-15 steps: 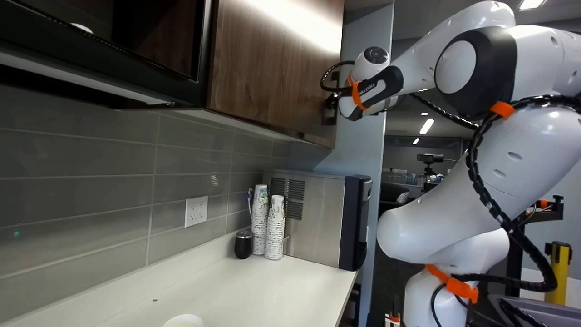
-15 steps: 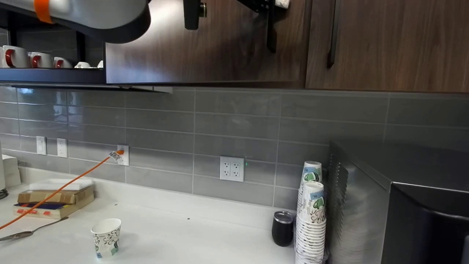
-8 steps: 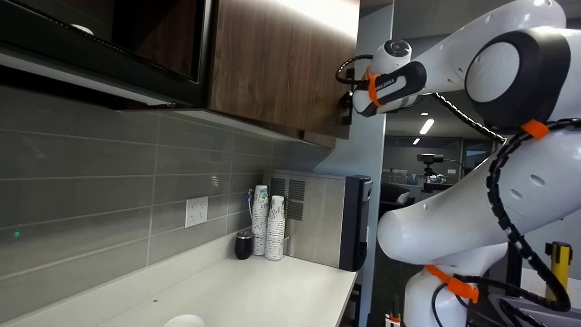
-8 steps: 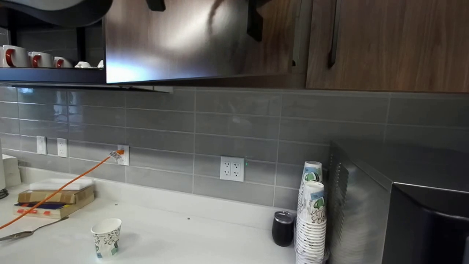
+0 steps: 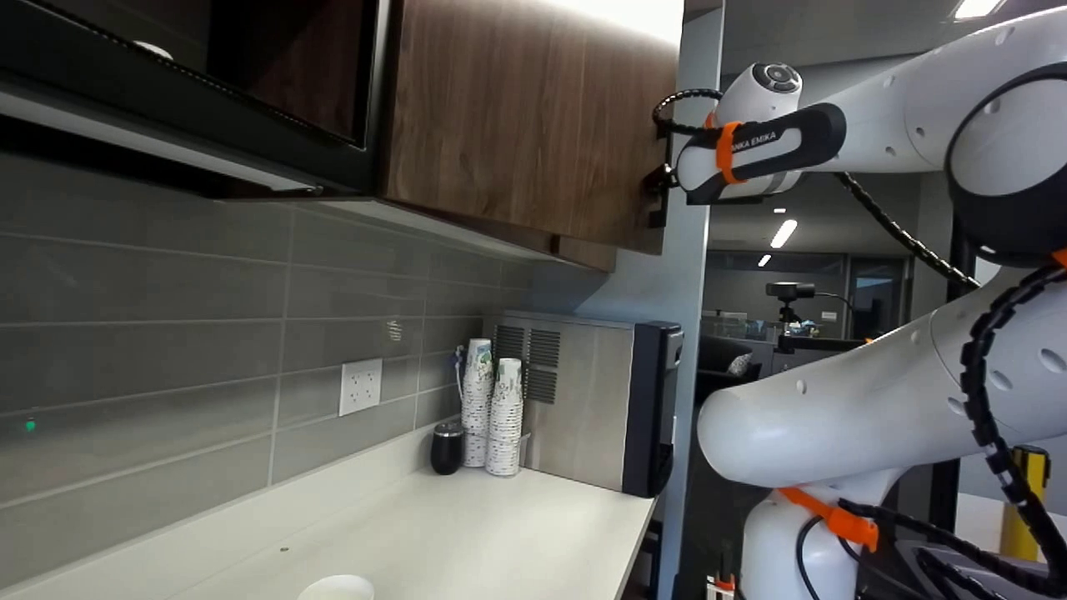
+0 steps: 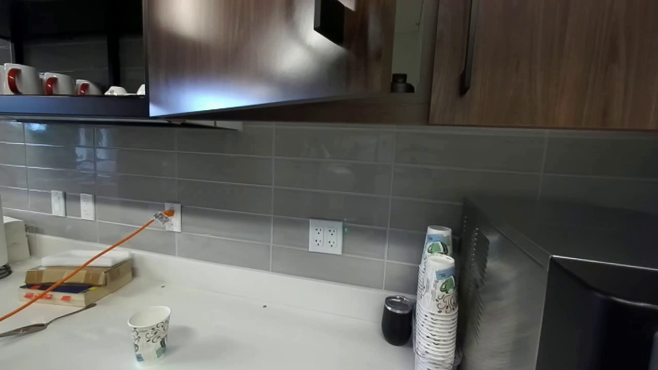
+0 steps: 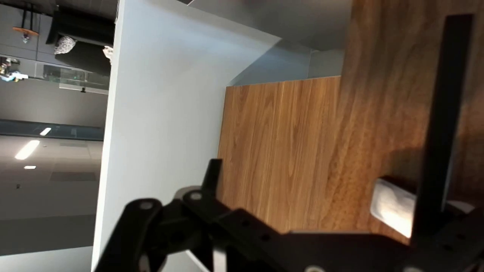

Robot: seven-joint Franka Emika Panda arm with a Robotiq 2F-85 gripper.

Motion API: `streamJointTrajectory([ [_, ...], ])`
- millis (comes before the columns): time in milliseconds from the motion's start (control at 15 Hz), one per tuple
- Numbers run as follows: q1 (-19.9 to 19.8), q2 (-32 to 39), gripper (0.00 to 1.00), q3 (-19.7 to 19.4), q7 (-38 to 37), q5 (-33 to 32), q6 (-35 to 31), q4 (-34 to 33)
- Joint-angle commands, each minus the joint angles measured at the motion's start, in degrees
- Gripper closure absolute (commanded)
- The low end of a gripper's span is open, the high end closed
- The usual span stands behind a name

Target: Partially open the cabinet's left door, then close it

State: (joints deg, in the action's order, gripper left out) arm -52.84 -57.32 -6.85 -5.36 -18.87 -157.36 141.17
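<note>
The dark walnut cabinet's left door (image 5: 533, 125) stands partly open, swung outward. In an exterior view, the door (image 6: 247, 56) shows a gap on its right, with pale interior behind. Its black handle (image 6: 329, 20) is at the door's free side. In the wrist view, the handle (image 7: 446, 113) runs down the right. My gripper (image 7: 304, 185) is spread open. One finger stands clear at the left. A bright pale piece, seemingly the other fingertip, shows partly behind the handle. My gripper (image 5: 664, 183) is at the handle in an exterior view.
The closed right-hand door (image 6: 545, 61) is beside the gap. A pale wall (image 7: 170, 94) stands beyond the cabinet. A steel appliance (image 5: 575, 400), stacked paper cups (image 5: 504, 417) and a black tumbler (image 5: 447, 448) stand on the counter below. A single cup (image 6: 149, 334) stands further left.
The left door has swung from nearly shut to clearly partly open. The handle and my gripper have moved outward with it, the arm drawing back. A dark object inside the cabinet now shows.
</note>
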Motion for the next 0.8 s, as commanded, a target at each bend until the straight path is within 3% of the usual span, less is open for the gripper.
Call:
streamJointTrajectory([
  [0, 3.0, -2.0, 0.0, -5.4, 8.1, -0.4, 5.1, 1.6],
  [333, 7.6, -4.8, 0.0, -8.9, 13.8, -1.6, 10.0, 2.0],
  [733, 10.1, -7.6, 0.0, -11.2, 17.1, -3.1, 12.5, 2.4],
])
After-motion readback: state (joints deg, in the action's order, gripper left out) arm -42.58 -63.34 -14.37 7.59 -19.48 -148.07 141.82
